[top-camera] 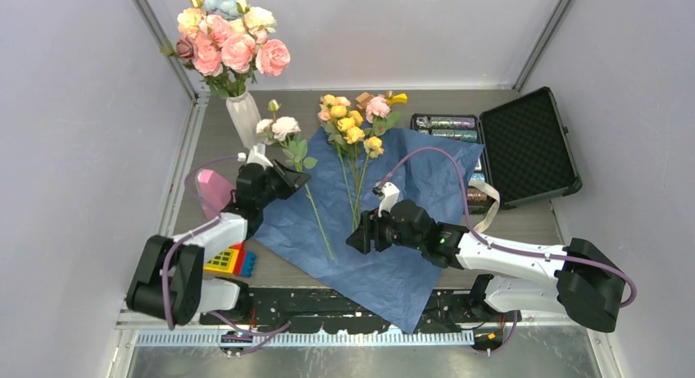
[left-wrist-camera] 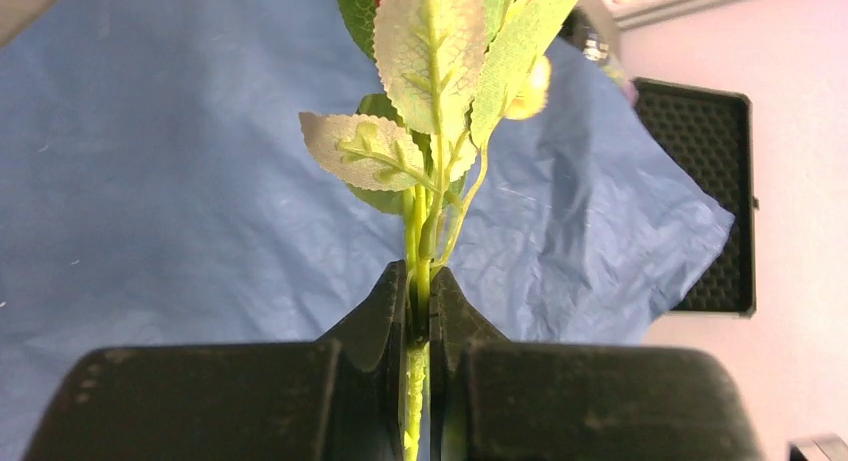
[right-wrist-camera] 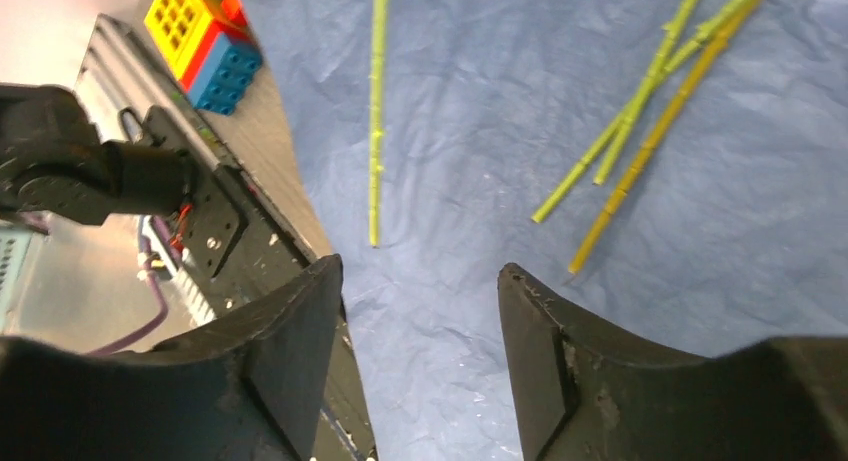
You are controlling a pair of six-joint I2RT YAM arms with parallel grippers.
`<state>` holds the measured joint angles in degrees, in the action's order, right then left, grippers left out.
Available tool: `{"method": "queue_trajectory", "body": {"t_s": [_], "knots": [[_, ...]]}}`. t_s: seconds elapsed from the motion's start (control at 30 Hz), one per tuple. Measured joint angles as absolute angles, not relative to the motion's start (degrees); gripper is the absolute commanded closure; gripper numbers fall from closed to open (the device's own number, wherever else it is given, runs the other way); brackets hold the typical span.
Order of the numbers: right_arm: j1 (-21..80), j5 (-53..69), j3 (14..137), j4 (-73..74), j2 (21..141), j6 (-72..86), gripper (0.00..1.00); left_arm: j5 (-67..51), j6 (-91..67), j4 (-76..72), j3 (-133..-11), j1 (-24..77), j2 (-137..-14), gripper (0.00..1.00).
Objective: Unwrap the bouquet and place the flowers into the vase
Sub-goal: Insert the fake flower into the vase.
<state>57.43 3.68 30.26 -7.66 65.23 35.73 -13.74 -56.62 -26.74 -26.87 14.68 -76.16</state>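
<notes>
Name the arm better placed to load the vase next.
Left. The left end effector is shut on a flower stem, nearer the vase; the right end effector is open and empty above the paper.

Robot lab booth, plain white walls point(top-camera: 65, 132), metal-framed table point(top-camera: 524, 224)

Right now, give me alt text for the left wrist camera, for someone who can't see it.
The left end effector is shut on a thin green flower stem, whose veined leaves rise above it. Crinkled blue paper wrap fills the background, with a black case at right.
</notes>
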Motion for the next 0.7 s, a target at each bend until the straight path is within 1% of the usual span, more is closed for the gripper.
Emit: {"method": "queue_trajectory", "body": {"t_s": [0.03, 0.1, 0.2, 0.33, 0.47, 0.6, 0.7], "knots": [[57.43, 2.33, 30.28, -6.87, 65.23, 35.35, 0.27, -13.39, -55.24, -26.74, -26.76, 15.16, -74.24, 1.0], [57.43, -0.05, 30.3, -5.43, 65.23, 35.0, 0.22, -13.04, -52.53, -26.7, -26.52, 16.36, -70.06, 1.0], [57.39, -3.79, 30.33, -3.05, 64.86, 34.37, 0.18, -13.06, -47.81, -26.41, -26.28, 17.76, -63.75, 1.0], [56.38, -7.49, 30.57, 0.3, 63.22, 33.65, 0.16, -14.13, -41.19, -25.32, -26.3, 18.39, -56.16, 1.0], [53.45, -9.21, 30.76, 2.87, 61.17, 32.86, 0.16, -15.86, -33.78, -20.32, -27.24, 18.37, -47.83, 1.0], [48.88, -9.65, 30.74, 4.73, 58.78, 32.91, 0.15, -17.74, -26.59, -12.91, -31.09, 18.39, -39.53, 1.0], [45.47, -9.98, 30.74, 5.89, 56.8, 33.1, 0.14, -21.34, -21.74, -6.59, -37.08, 18.39, -36.56, 1.0]]}}
